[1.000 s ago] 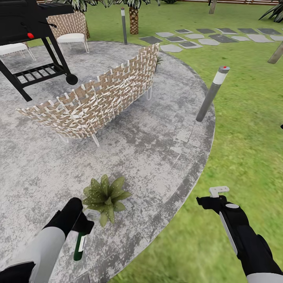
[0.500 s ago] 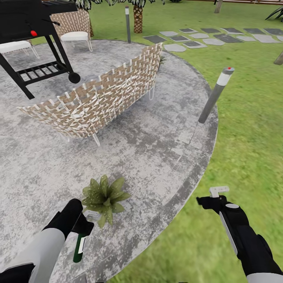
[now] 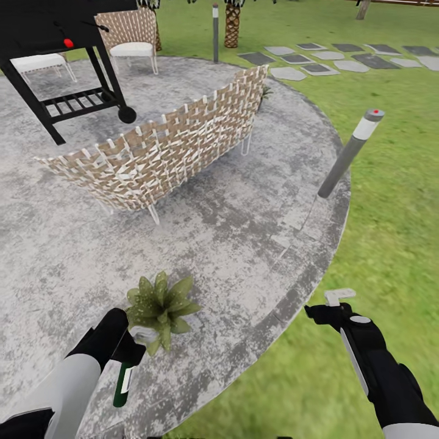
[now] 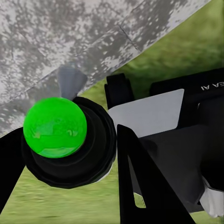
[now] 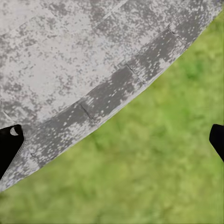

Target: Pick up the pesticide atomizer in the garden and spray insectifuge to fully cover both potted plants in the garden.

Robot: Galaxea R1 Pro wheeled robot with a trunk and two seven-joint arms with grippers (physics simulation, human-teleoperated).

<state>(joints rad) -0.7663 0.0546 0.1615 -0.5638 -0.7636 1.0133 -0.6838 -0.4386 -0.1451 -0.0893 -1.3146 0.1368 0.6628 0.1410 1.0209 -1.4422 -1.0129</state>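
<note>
My left gripper [image 3: 129, 349] is shut on the pesticide atomizer [image 3: 122, 383], a dark green bottle with a white label that hangs below the fingers over the stone patio [image 3: 244, 231]. The left wrist view shows the atomizer [image 4: 55, 127] end-on as a bright green round in a black collar. One potted plant [image 3: 160, 305], a speckled green rosette, stands just beyond and right of that gripper. A small plant [image 3: 264, 92] peeks out behind the far end of the wicker sofa. My right gripper [image 3: 334, 303] is open with nothing in it, hovering where the patio rim meets the lawn [image 5: 154, 177].
A wicker sofa [image 3: 164, 152] stands across the middle of the patio. A black grill [image 3: 61, 67] and a wicker chair [image 3: 131, 36] are at the back left. A grey bollard lamp [image 3: 350, 152] leans at the patio's right rim. Stepping stones [image 3: 341, 55] cross the lawn.
The whole picture has shifted rightward, so the camera has moved. Both arms and the held atomizer keep their places in the view.
</note>
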